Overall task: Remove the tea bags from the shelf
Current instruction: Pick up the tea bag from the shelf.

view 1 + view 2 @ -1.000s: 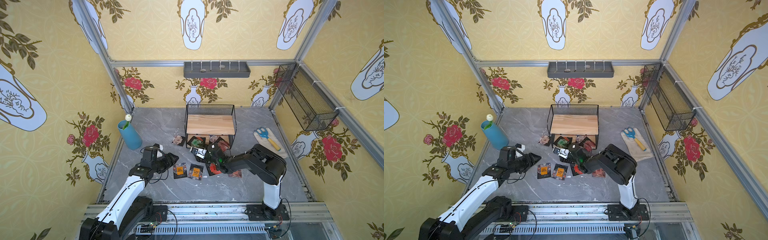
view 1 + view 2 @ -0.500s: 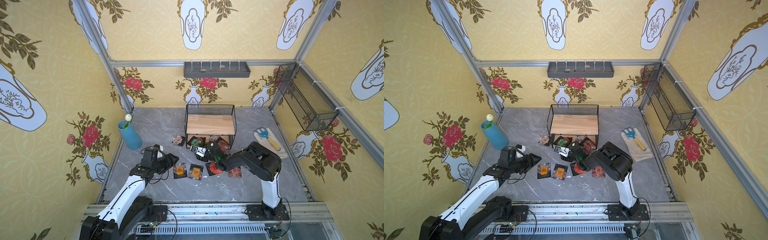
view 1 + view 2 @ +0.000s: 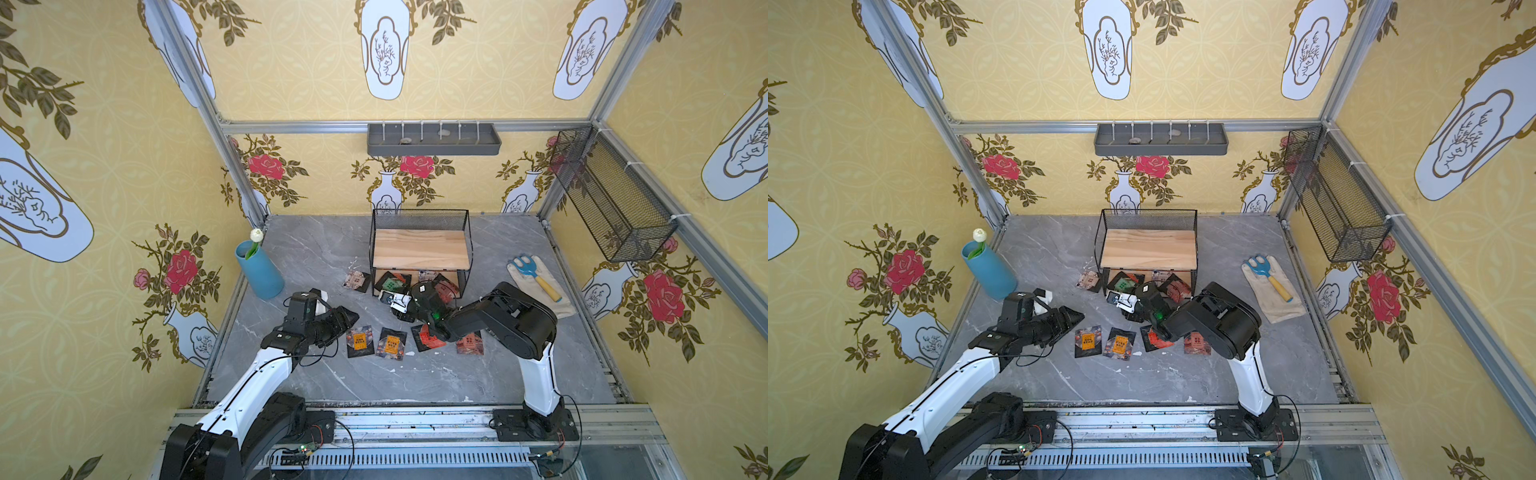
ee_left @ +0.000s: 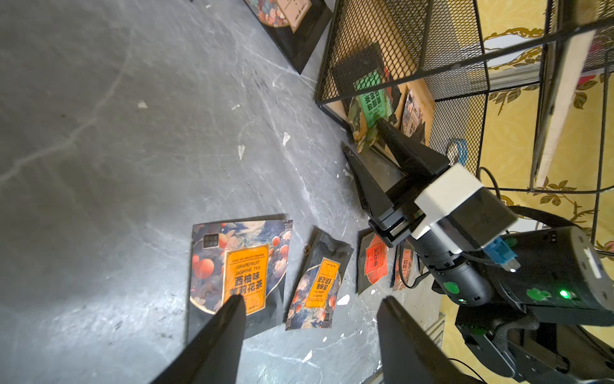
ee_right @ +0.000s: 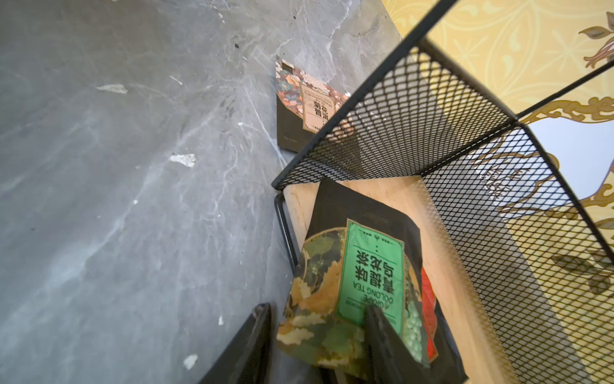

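Both top views look down from high at the front onto the whole tabletop (image 3: 324, 374), with nearly identical coverage. The left wrist camera looks past the left fingers (image 4: 216, 339), low toward the shelf (image 4: 382, 50). The right wrist camera looks past the right fingers (image 5: 385, 335), close into its lower tier. Both wrist views show the green tea bag (image 5: 368, 269).

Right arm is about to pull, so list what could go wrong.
The right gripper straddles only the green tea bag's near edge, jaws not yet shut; it may slip.
A red tea bag lies under it and could be dragged along.
The shelf's front wire is close; the bag might catch.
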Controlling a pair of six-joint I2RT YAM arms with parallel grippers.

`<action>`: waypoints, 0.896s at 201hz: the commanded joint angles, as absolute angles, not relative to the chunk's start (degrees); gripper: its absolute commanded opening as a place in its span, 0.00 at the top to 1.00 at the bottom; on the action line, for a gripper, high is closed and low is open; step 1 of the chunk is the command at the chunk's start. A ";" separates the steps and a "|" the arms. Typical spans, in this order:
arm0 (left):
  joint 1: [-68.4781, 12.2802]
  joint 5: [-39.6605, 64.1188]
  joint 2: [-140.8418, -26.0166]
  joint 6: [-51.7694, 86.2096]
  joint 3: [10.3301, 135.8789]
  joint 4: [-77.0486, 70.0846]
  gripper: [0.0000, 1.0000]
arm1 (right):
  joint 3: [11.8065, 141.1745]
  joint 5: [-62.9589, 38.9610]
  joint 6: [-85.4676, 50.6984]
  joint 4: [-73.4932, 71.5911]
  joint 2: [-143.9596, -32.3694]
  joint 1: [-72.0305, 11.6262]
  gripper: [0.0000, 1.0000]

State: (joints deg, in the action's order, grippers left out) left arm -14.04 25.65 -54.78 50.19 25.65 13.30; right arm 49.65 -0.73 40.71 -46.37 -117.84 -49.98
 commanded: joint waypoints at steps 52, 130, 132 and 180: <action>-14.05 26.61 -55.88 50.35 25.78 11.51 0.29 | 49.72 0.53 41.31 -46.23 -117.22 -49.92 0.74; -14.03 26.77 -55.90 50.40 25.63 11.51 0.29 | 49.06 1.41 41.95 -46.05 -114.16 -50.30 0.93; -14.05 26.73 -55.90 50.44 25.61 11.51 0.29 | 48.98 1.45 41.97 -46.05 -114.01 -50.34 0.93; -14.05 26.48 -55.43 50.71 25.73 11.82 0.30 | 46.65 4.13 43.30 -46.75 -110.30 -51.45 0.97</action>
